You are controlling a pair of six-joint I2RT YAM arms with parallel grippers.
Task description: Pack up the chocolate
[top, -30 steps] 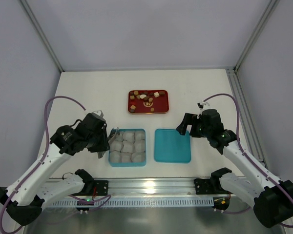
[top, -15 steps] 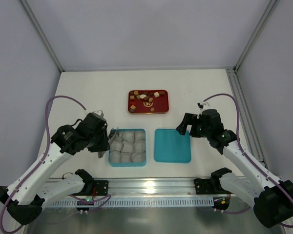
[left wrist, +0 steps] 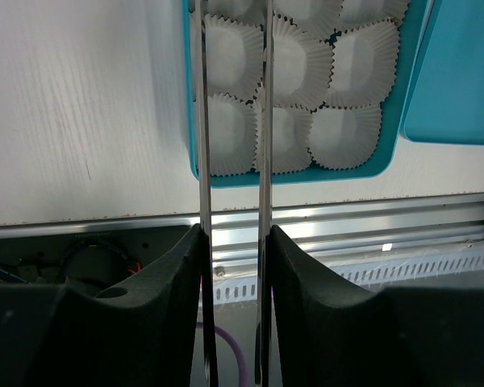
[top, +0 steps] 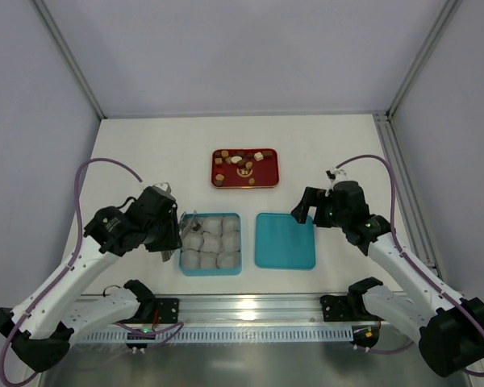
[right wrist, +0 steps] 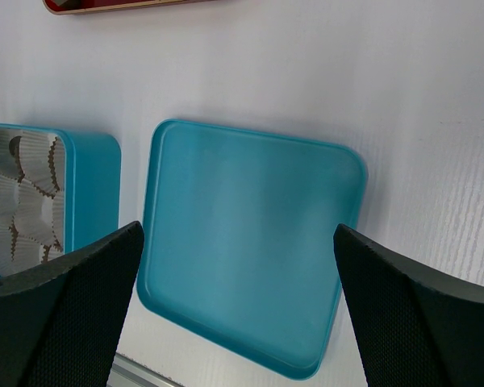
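The chocolate [top: 244, 161], small brown, tan and cream pieces, lies on the red tray [top: 270, 179] at mid table. A teal box [top: 210, 269] holds white paper cups [top: 214, 242]; the box [left wrist: 290, 177] and cups [left wrist: 306, 64] also show in the left wrist view. My left gripper [top: 176, 232] [left wrist: 234, 230] is shut on thin metal tweezers [left wrist: 201, 121], whose blades reach over the box's left cups. Their tips run off the top of the wrist view. My right gripper [top: 302, 205] [right wrist: 238, 234] is open and empty above the teal lid [top: 285, 240] [right wrist: 250, 242].
The lid lies flat just right of the box. The red tray's edge [right wrist: 129, 4] shows at the top of the right wrist view. A metal rail [top: 242, 306] runs along the near table edge. Frame posts and grey walls stand at the sides and back.
My left gripper has stayed in place, holding the tweezers over the box's left side. The right arm has not moved.
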